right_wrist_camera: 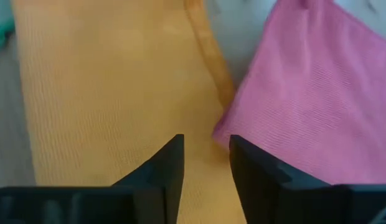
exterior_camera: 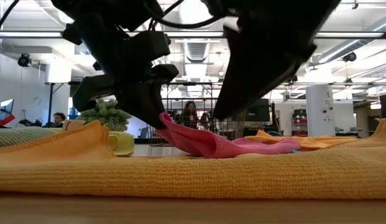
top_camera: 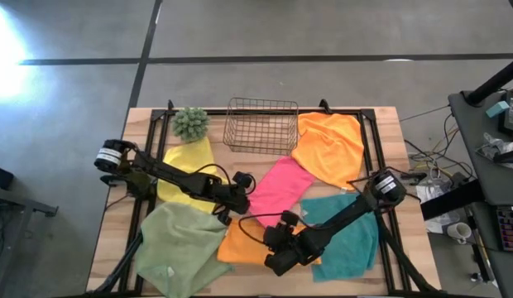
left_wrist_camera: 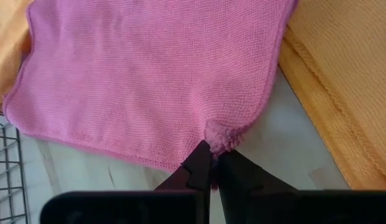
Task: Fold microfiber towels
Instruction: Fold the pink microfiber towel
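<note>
A pink towel [top_camera: 281, 186] lies mid-table, and my left gripper [left_wrist_camera: 211, 167] is shut on its near left corner. An orange towel [top_camera: 244, 244] lies spread just nearer. My right gripper [right_wrist_camera: 205, 163] hovers open over it, fingers apart, with the pink towel's near corner [right_wrist_camera: 223, 134] just beyond the tips. Flat on the table lie a sage green towel [top_camera: 182, 248], a yellow towel [top_camera: 186, 165], a teal towel [top_camera: 352, 232] and a second orange towel [top_camera: 327, 145]. My left gripper pinches the pink towel's corner [left_wrist_camera: 221, 140] between its two fingertips; the cloth bunches there. The fingers slant down from the table's left. That corner [exterior_camera: 167, 121] is raised off the table, while the rest of the towel lies flat.
A copper wire basket [top_camera: 261, 124] and a spiky green ball plant [top_camera: 190, 122] stand at the far edge. A black frame [top_camera: 376, 149] runs along the table's sides. People sit in the room beyond the table.
</note>
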Tool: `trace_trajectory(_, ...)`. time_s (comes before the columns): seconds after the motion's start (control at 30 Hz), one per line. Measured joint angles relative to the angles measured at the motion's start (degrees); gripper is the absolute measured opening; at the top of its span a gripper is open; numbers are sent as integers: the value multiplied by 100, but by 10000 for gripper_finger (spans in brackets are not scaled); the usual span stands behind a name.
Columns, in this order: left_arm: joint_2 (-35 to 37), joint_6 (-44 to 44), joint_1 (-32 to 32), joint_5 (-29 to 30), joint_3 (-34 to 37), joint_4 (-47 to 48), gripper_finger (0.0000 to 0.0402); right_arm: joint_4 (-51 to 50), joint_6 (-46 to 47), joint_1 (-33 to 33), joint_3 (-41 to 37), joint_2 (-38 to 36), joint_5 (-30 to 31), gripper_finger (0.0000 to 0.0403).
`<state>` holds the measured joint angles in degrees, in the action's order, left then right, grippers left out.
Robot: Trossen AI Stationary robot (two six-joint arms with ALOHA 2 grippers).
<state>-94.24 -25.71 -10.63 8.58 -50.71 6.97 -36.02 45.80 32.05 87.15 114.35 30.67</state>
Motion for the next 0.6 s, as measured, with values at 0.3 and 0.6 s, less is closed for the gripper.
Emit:
trace_trajectory(0.3, 0, 4, 0, 1, 10, 7, 2, -54, -262, -2, 164, 188, 85, 151)
trace_trajectory(0.6, 0, 2, -2, 0, 10, 3, 1, -173, -679, -162, 121, 301, 145, 153)
